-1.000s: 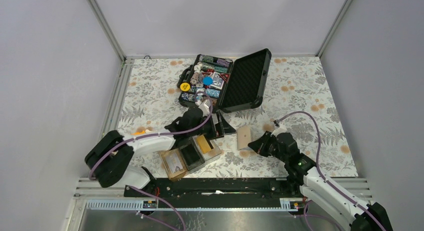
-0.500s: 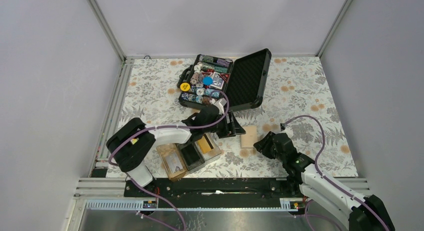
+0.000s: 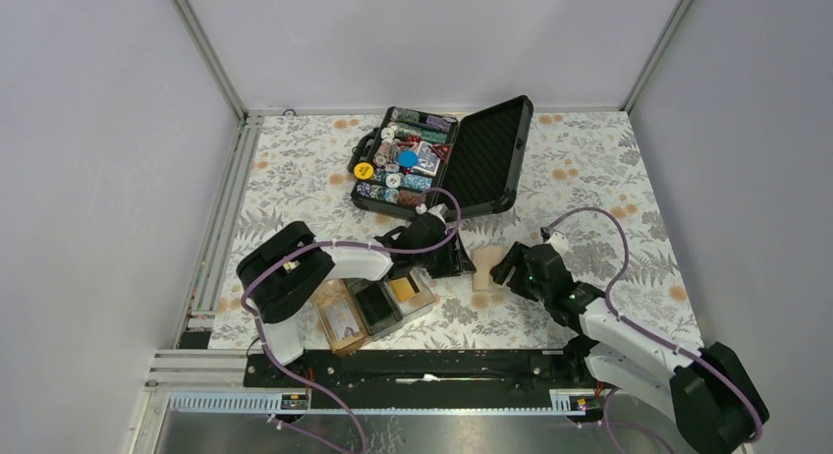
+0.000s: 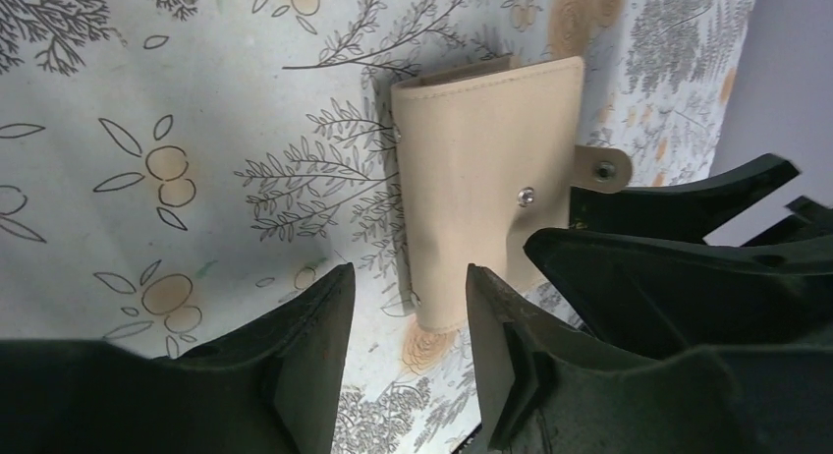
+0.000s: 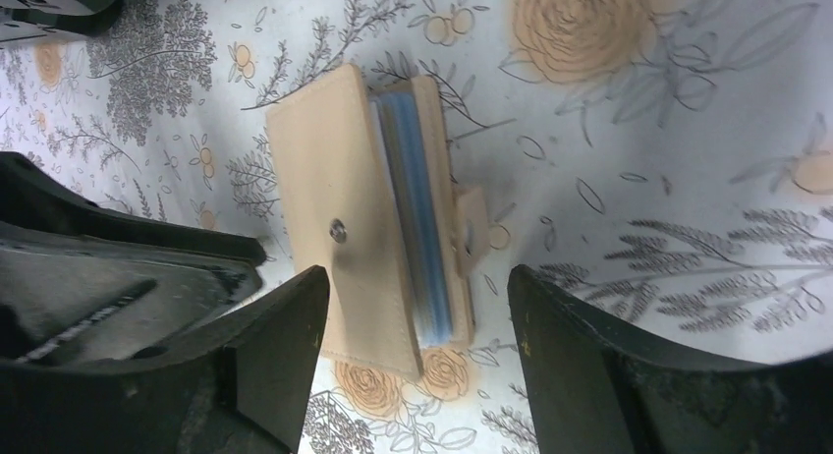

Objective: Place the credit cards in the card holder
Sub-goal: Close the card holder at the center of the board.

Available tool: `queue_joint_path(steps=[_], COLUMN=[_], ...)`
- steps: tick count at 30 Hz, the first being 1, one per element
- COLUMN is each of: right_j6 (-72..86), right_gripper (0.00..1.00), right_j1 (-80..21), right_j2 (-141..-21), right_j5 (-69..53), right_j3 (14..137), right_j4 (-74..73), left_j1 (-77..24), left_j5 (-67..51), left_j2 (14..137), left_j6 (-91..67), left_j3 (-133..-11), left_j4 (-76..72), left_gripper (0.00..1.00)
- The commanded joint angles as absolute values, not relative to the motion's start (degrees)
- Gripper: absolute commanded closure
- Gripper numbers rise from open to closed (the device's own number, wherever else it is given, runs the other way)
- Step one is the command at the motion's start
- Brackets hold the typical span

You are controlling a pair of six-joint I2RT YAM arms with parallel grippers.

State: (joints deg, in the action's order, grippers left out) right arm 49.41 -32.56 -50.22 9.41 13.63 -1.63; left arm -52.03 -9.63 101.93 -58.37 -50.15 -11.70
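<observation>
The left claw [image 4: 408,272] is about half spread and grips nothing. Its tips sit just short of the near end of a beige leather wallet [image 4: 481,159], and the right-hand finger [image 4: 501,356] overlaps that end in the wrist view; whether it touches cannot be told. The right claw [image 5: 417,272] is spread wide and holds nothing, with the wallet lying between its fingers [image 5: 285,356]. From above, the two claws flank the wallet, the left claw on its left and the right claw on its right.

The wallet lies flat on the floral table [image 3: 609,179], its long axis running away from the arms. Its metal snap [image 5: 339,231] faces up. A stack of cards [image 5: 417,218] shows pale blue and white edges along its open side.

Printing inside the open chip case [image 3: 442,159] is too small to read.

One gold credit card [image 3: 401,287] lies in a separate box [image 3: 339,321], in its right-end compartment, long axis across the row. The box sits near the arms' bases, slanting from near left to far right.
</observation>
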Motion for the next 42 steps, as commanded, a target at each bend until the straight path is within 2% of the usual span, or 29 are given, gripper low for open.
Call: queue_joint_path(steps=[1,5,11,17,20,23,25,28,29,30,31,35,38,42], right_j6=[47.29,48.48,50.6,51.64,51.99,52.43,52.42,52.21,52.06,51.96,51.78,49.14,45.01,37.81], right_gripper=[0.29,0.36,0.58,0.7,0.72,0.72,0.72,0.72,0.7,0.67,0.63,0.33,0.18,0.04], right_j1=[-32.21,-32.26,-32.21,-32.26,-32.25,-32.26,-32.26,-32.21,-32.23,-32.25,-32.24,-32.05,-31.13,-30.32], right_j2=[-55.83,-57.66,-60.08,-63.11,-63.75,-63.9,-63.42,-61.28,-60.01,-58.38,-56.29,-47.02,-40.3,-34.86], right_j5=[7.11,5.83,3.93,0.27,-3.76,-4.99,-5.54,-7.21,-7.43,-7.23,-6.65,-2.26,-3.35,-7.59], right_j3=[14.86,13.84,10.15,9.29,8.28,7.77,7.44,6.59,6.45,6.42,6.61,9.47,12.46,19.25], right_j4=[1.78,3.18,5.46,8.72,12.14,13.67,14.39,16.26,16.28,15.59,13.65,2.46,-3.49,-8.62], left_j1=[-52.93,-53.14,-53.18,-53.47,-53.95,-54.3,-54.44,-54.47,-54.52,-54.59,-54.58,-54.59,-54.51,-54.55], left_j5=[-9.39,-9.39,-10.63,-10.47,-10.02,-10.07,-10.4,-11.23,-11.18,-11.07,-10.71,-7.9,-7.3,-9.36], left_j2=[104.58,105.72,108.11,106.77,105.56,104.74,104.35,103.26,102.42,101.46,99.99,92.94,87.5,80.63], left_j6=[-58.88,-60.03,-63.02,-64.5,-65.52,-66.89,-68.09,-69.68,-69.73,-69.51,-69.07,-63.61,-59.54,-54.73], left_j3=[-52.31,-50.66,-49.31,-47.1,-45.6,-44.46,-43.27,-41.65,-41.34,-41.05,-40.8,-40.04,-39.38,-38.46], left_j4=[-16.09,-19.45,-25.14,-29.34,-31.82,-34.32,-36.78,-40.39,-40.66,-40.45,-39.94,-35.69,-32.88,-30.36], left_gripper=[0.54,0.55,0.56,0.63,0.66,0.74,0.76,0.92,0.99,1.0,1.0,1.0,1.0,1.0])
